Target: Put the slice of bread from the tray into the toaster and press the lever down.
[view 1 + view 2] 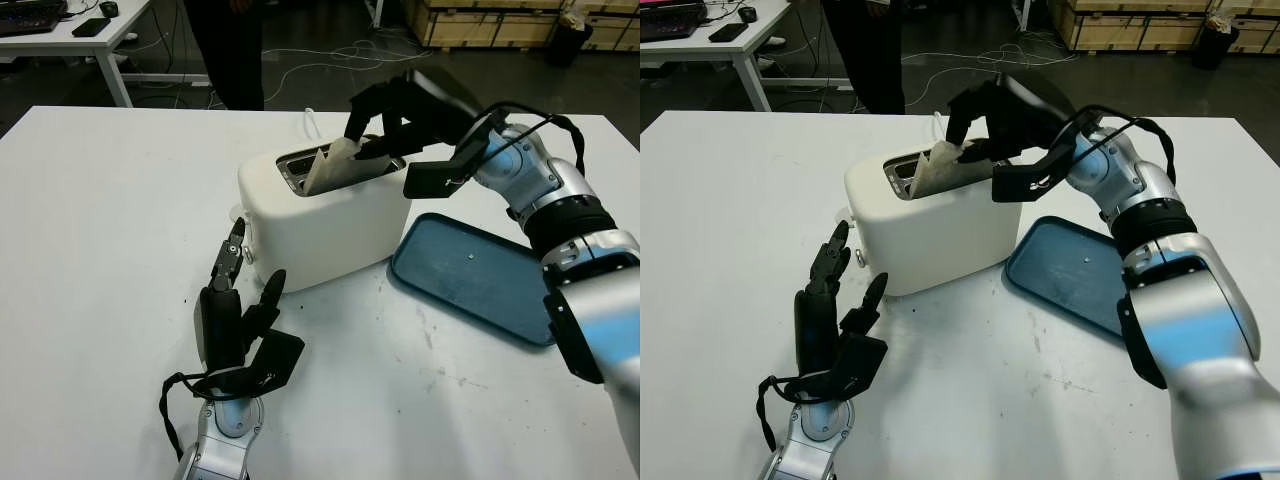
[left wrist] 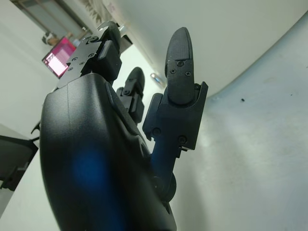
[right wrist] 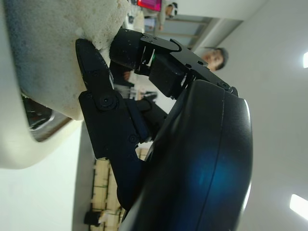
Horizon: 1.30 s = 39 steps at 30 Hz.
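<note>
Left eye view: right hand pinches the bread slice, tilted and partway into the toaster slot, blue tray beside it, left hand open near toaster front.

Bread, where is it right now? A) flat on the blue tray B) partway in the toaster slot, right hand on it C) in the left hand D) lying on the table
B: the bread stands tilted in the toaster slot, its top sticking out, with the right hand gripping it; the tray holds nothing and the left hand is open near the toaster's front.
</note>
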### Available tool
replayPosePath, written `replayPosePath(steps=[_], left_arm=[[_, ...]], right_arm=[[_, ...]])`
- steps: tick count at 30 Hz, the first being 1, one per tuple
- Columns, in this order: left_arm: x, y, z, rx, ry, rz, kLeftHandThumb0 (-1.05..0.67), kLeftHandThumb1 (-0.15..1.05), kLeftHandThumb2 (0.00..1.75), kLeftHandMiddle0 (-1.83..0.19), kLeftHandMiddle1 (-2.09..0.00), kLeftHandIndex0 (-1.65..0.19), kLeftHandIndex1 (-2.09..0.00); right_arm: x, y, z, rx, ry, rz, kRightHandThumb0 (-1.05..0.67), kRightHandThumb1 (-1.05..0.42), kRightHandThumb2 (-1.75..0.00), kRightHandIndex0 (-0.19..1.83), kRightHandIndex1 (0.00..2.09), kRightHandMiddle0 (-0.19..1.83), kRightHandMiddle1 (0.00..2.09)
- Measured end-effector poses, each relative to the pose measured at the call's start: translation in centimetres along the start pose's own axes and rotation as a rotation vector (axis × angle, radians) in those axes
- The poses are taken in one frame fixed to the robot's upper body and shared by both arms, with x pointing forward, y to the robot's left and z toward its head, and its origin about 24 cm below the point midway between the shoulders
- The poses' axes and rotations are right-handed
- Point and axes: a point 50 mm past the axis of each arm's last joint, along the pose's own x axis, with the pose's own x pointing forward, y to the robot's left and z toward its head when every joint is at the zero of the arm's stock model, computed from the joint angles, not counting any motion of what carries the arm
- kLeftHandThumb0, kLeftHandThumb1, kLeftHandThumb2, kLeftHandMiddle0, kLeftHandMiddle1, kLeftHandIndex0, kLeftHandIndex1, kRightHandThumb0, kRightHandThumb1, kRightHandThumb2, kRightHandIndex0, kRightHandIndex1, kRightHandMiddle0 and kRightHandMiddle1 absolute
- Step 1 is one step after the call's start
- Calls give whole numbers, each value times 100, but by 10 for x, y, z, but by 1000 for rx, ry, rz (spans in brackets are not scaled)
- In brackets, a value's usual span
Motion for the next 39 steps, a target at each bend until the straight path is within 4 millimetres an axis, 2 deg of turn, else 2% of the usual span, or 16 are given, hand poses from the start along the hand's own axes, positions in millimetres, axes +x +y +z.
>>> replayPosePath(steps=[2, 6, 10, 12, 16, 30, 36, 37, 39], left_arm=[[0, 0, 0, 0, 0, 0, -49, 92, 32, -39, -10, -29, 0], [-1, -1, 0, -1, 0, -2, -50, 92, 33, -38, -9, -29, 0], [-1, -1, 0, -2, 1, -3, -51, 92, 33, -39, -10, -29, 0], [-1, -1, 0, -3, 0, -1, -51, 92, 33, -39, -10, -29, 0], [-2, -1, 1, 0, -2, 8, -51, 92, 34, -40, -10, -30, -1], [-4, -3, -1, 7, 1, 12, -50, 92, 33, -41, -10, -31, -1], [-4, -4, 0, 4, 0, 6, -52, 92, 33, -40, -10, -31, -1], [-4, -4, 0, 4, 0, 6, -53, 92, 34, -40, -10, -31, -1], [-4, -4, 0, 4, 1, 6, -53, 92, 34, -41, -10, -32, -1]], right_arm=[[3, -6, 3, -14, -10, -5, -46, -92, -5, 113, 137, 100, 105], [9, -15, 6, -35, -22, 32, -45, -92, -4, 111, 147, 98, 118], [13, -19, 8, -51, -23, 101, -49, -92, -2, 117, 129, 105, 104], [14, -20, 9, -54, -21, 145, -50, -92, -3, 117, 126, 106, 106], [15, -16, 10, -69, -25, 234, -51, -91, -1, 118, 126, 101, 124], [15, -1, 14, -141, -60, 325, -54, -92, 0, 119, 144, 103, 126], [14, 2, 14, -143, -66, 334, -55, -92, 0, 109, 154, 94, 128], [13, 2, 13, -141, -65, 339, -56, -92, 0, 97, 149, 85, 125], [13, 4, 12, -135, -58, 365, -57, -92, 0, 79, 129, 77, 104]])
